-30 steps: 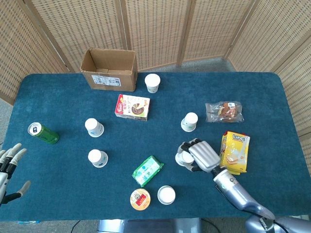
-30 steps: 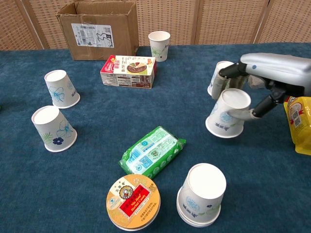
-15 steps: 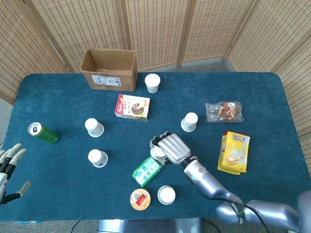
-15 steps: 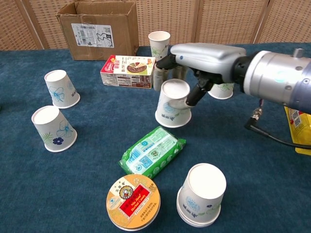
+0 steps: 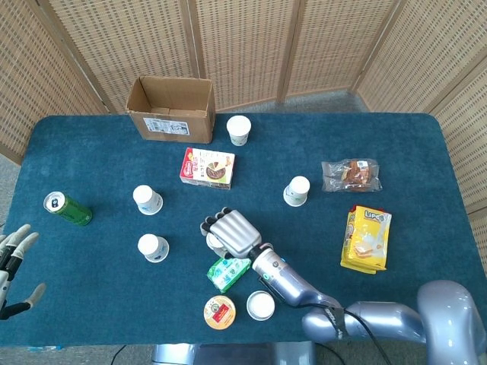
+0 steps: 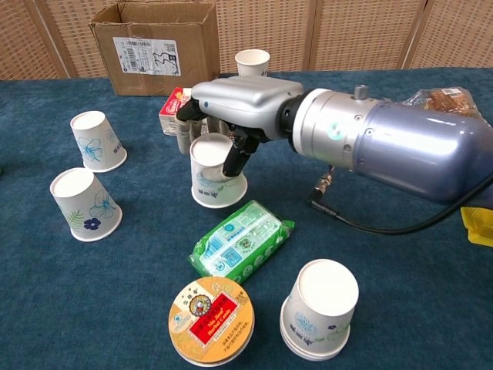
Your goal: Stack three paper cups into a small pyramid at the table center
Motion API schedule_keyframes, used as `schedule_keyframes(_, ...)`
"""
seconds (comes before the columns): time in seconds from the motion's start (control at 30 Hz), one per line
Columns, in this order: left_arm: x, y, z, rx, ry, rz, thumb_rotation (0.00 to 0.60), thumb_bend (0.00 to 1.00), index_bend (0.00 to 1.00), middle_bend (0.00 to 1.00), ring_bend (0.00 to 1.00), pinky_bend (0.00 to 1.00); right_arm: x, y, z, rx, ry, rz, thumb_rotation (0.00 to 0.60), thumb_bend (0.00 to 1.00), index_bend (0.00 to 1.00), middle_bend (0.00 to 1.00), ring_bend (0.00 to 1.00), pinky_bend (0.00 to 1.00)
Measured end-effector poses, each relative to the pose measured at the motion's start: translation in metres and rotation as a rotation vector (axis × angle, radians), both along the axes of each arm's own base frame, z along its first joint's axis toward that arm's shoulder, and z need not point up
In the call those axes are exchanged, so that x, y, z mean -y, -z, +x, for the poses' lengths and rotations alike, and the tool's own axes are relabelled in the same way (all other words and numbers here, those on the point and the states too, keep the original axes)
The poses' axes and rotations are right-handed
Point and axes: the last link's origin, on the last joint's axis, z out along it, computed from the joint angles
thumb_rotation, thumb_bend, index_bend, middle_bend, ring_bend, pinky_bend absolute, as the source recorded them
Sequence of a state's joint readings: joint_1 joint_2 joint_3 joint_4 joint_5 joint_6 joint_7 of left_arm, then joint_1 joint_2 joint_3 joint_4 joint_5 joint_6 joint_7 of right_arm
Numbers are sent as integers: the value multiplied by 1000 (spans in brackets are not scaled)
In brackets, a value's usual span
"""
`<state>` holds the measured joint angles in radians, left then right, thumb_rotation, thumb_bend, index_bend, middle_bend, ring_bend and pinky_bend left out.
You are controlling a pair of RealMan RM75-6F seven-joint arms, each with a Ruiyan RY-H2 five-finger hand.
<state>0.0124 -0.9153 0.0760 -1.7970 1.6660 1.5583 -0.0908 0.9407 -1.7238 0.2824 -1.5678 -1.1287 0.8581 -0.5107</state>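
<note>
My right hand grips an upside-down paper cup from above, low over the blue table just behind the green packet. In the head view this hand covers most of that cup. Two upside-down cups stand at the left, also seen in the chest view. Another cup stands right of centre. An upright cup is near the box, and a short stack of cups is at the front. My left hand hangs open at the table's left front edge.
A cardboard box stands at the back. A snack box lies behind my right hand. The green packet and a round tin lie in front. A green can is far left; a yellow bag and a brown packet are right.
My right hand has carried the cup leftwards from the table's right side to the middle, beside the green packet. The left hand has stayed put.
</note>
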Motion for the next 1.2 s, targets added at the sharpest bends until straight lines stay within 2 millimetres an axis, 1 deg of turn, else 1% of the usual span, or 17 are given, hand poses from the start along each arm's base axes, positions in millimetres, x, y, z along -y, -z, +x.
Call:
schedule_keyframes(0.27, -3, 0, -3, 3, -19, 2, 600, 371, 0, 0, 0, 0, 11, 16, 18, -17, -8, -6, 600, 428, 390, 458, 423, 334)
schedule_keyframes(0.43, -4, 0, -3, 2, -25, 1, 600, 371, 0, 0, 0, 0, 16, 26, 22, -28, 1, -11, 600, 421, 391, 458, 422, 334)
schedule_keyframes(0.67, -5, 0, -5, 3, -31, 4, 600, 372, 0, 0, 0, 0, 28, 36, 25, -35, 41, -33, 600, 409, 388, 456, 422, 334)
schedule_keyframes(0.73, -6, -1, -5, 4, -35, 6, 600, 371, 0, 0, 0, 0, 29, 37, 24, -37, 52, -32, 600, 395, 349, 441, 421, 334)
schedule_keyframes(0.8, -6, -1, -6, 4, -37, 7, 600, 371, 0, 0, 0, 0, 29, 38, 22, -44, 56, -34, 600, 390, 238, 396, 413, 334)
schedule_keyframes(0.87, -6, -1, -6, 4, -37, 5, 600, 371, 0, 0, 0, 0, 29, 38, 20, -50, 55, -35, 600, 383, 89, 267, 382, 334)
schedule_keyframes(0.9, -6, -1, -6, 3, -37, 3, 600, 371, 0, 0, 0, 0, 29, 38, 19, -49, 54, -35, 600, 378, 49, 197, 359, 334)
schedule_keyframes(0.93, -6, 0, -6, 2, -37, 1, 600, 371, 0, 0, 0, 0, 28, 37, 19, -46, 53, -35, 600, 375, 28, 144, 337, 334)
schedule_keyframes(1.0, -6, 1, -6, 0, -38, -5, 600, 371, 0, 0, 0, 0, 28, 35, 20, -32, 49, -38, 600, 374, 11, 73, 300, 334)
schedule_keyframes(1.07, -6, 2, -6, -3, -38, -7, 600, 371, 0, 0, 0, 0, 27, 31, 21, -10, 45, -39, 600, 372, 4, 21, 257, 334)
schedule_keyframes(1.1, -6, 2, -6, -4, -38, -8, 600, 371, 0, 0, 0, 0, 27, 29, 21, -1, 42, -39, 600, 373, 3, 3, 227, 334)
schedule_keyframes(1.2, -6, 3, -6, -8, -37, -9, 600, 371, 0, 0, 0, 0, 28, 21, 22, 27, 45, -36, 600, 374, 1, 0, 179, 334)
